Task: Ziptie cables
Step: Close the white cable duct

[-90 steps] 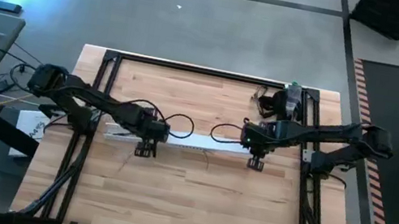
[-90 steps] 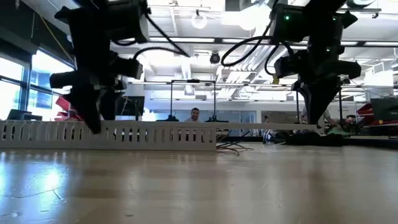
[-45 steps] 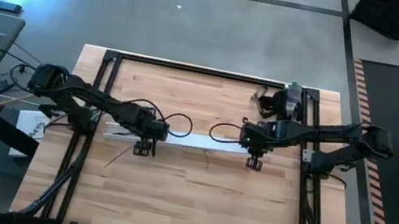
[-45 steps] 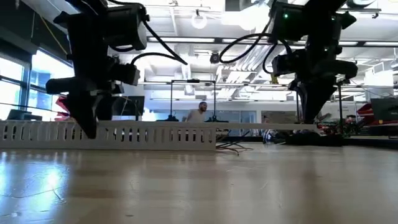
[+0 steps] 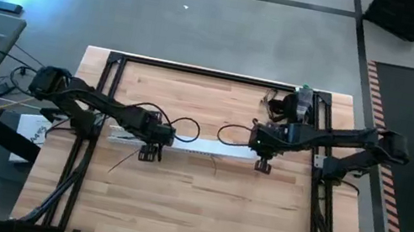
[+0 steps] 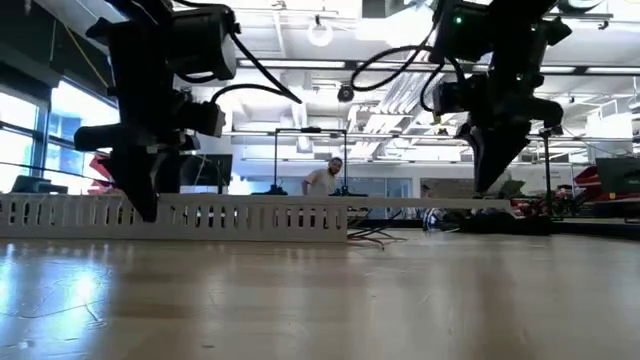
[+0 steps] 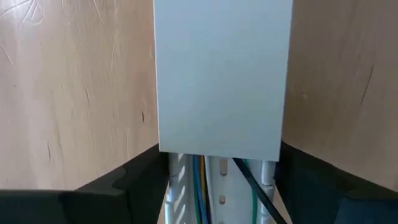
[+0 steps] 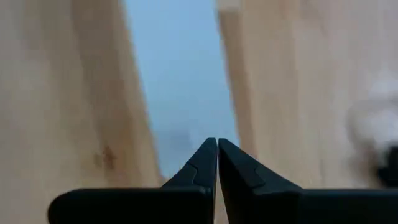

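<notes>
High view: the two dark arms meet over the middle of the wooden table (image 5: 199, 209), the left gripper at the long white slotted channel (image 5: 201, 151), the right one at the far end of the cover strip that sticks out past it. The left gripper (image 5: 149, 155) is down partway along the channel. In the left wrist view its fingers (image 7: 134, 180) are spread wide, one on each side of the channel, with the flat white cover strip (image 7: 221, 74) running away ahead of them. The cables (image 7: 202, 180), blue, yellow, green and one black, lie inside the channel, right between those fingers, where the cover stops.

The right gripper (image 5: 263, 166) hangs at the strip's far end, its fingers (image 8: 202, 165) pressed together with nothing between them, just above the white strip. In the low view a person (image 6: 322, 180) shows far behind the table.
</notes>
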`<action>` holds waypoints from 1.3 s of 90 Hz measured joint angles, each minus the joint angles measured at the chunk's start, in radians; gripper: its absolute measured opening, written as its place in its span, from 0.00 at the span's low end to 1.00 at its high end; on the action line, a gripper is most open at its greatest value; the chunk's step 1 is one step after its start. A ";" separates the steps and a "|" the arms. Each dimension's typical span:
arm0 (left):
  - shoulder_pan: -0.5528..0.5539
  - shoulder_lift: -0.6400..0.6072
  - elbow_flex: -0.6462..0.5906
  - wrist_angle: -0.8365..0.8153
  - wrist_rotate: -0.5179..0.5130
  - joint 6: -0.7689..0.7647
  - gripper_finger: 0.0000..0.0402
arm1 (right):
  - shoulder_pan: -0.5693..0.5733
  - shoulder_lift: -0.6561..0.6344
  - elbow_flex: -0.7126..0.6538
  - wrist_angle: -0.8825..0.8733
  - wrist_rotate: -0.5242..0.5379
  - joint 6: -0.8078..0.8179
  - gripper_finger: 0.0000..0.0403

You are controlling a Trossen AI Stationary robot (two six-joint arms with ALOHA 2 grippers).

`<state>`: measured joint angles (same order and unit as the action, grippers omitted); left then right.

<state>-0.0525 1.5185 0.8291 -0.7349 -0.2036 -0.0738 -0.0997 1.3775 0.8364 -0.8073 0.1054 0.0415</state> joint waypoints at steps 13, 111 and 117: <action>0.000 0.000 0.000 0.000 0.000 0.000 0.61 | -0.043 0.001 -0.006 -0.100 -0.039 0.045 0.00; 0.002 0.000 0.080 -0.178 -0.014 0.005 0.61 | -0.051 0.006 -0.067 0.132 -0.115 0.048 0.00; 0.001 0.000 0.066 -0.171 -0.008 0.007 0.61 | -0.051 0.006 -0.066 0.133 -0.115 0.048 0.00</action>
<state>-0.0513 1.5185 0.8952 -0.9059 -0.2111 -0.0664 -0.1505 1.3838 0.7701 -0.6746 -0.0093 0.0891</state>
